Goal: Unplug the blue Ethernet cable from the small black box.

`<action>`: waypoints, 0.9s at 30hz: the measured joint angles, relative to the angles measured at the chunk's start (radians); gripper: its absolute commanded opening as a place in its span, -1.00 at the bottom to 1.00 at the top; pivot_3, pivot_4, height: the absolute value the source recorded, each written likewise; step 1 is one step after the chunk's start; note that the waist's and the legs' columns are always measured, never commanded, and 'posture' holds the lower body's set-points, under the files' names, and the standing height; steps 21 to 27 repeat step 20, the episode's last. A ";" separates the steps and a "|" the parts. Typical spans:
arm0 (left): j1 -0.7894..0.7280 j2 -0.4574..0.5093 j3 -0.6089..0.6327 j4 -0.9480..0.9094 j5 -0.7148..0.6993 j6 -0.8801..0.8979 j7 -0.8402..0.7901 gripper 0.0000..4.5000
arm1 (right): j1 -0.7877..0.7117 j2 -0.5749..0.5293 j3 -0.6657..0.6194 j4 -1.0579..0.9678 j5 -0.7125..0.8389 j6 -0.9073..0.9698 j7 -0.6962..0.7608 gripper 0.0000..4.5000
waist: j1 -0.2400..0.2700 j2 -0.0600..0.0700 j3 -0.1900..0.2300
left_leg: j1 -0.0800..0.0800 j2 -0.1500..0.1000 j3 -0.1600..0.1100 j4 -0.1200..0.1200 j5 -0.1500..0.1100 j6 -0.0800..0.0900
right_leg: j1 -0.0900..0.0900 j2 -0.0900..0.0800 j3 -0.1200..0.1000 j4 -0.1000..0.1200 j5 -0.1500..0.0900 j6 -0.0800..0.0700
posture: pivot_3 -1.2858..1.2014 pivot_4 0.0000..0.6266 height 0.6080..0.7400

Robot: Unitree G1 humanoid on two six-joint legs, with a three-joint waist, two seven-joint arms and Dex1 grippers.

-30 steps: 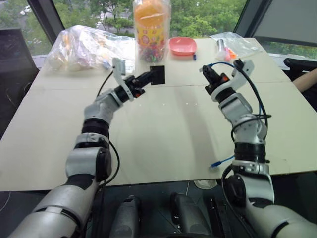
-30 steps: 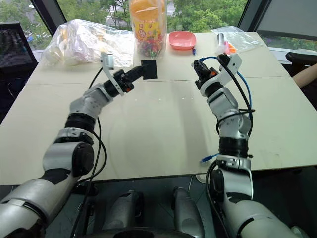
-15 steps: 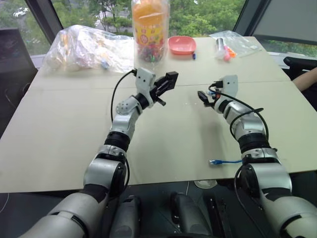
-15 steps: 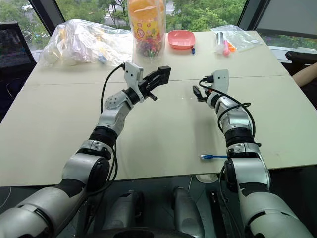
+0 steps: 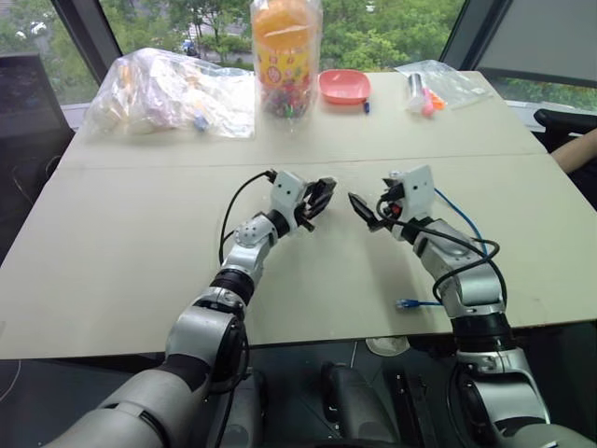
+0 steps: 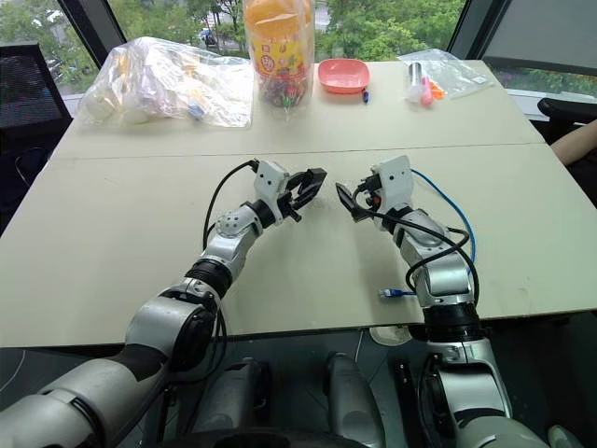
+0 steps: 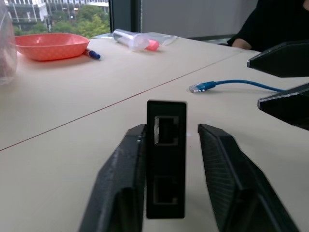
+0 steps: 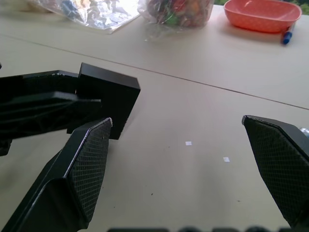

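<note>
Flat matte-black box (image 7: 166, 157) in loosened left pincer (image 7: 169, 179); right pincer (image 8: 188, 179) spread wide, empty.

Matte black on the small black box (image 7: 166, 159), ports the same black; bright blue on the blue Ethernet cable (image 7: 241, 83), clear plug at its tip tinted blue; black fingers with a fine cross-hatched grid on the pads (image 8: 94, 159) of the right gripper (image 8: 186, 174); plain black on the fingers of the left gripper (image 7: 166, 181), white housings behind both in the eye views; pale beige across the table (image 5: 140, 243), crossed by a thin darker seam; salmon-orange with tiny pale dots on the bowl (image 5: 344, 86); orange lid-end and multicoloured speckle inside the clear jar (image 5: 284, 56); blue on the pen (image 7: 93, 54); pink inside a clear bag (image 5: 438, 84)
</note>
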 measured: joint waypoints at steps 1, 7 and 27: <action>0.000 0.002 0.000 -0.001 0.000 0.000 -0.008 0.57 | 0.001 0.000 -0.001 0.000 0.000 0.000 -0.001 1.00 | 0.000 0.000 0.000 | 0.000 0.000 0.000 0.000 0.000 0.000 | 0.000 0.000 0.000 0.000 0.000 0.000 | 0.03 -0.52 1.00; 0.072 0.054 -0.010 -0.178 -0.016 0.100 -0.114 0.71 | 0.012 -0.003 -0.019 -0.004 0.000 0.000 0.005 1.00 | -0.002 0.000 0.000 | 0.000 0.000 0.000 0.000 0.000 0.000 | 0.000 0.000 0.000 0.000 0.000 0.000 | 0.03 -0.52 1.00; 0.433 0.509 0.063 -1.226 -0.385 1.039 -0.214 0.71 | 0.223 -0.096 -0.120 -0.281 0.155 0.134 0.148 1.00 | -0.003 0.001 -0.001 | 0.005 0.001 -0.001 0.000 0.000 0.000 | 0.004 0.000 0.000 0.002 -0.002 -0.003 | 0.03 -0.52 1.00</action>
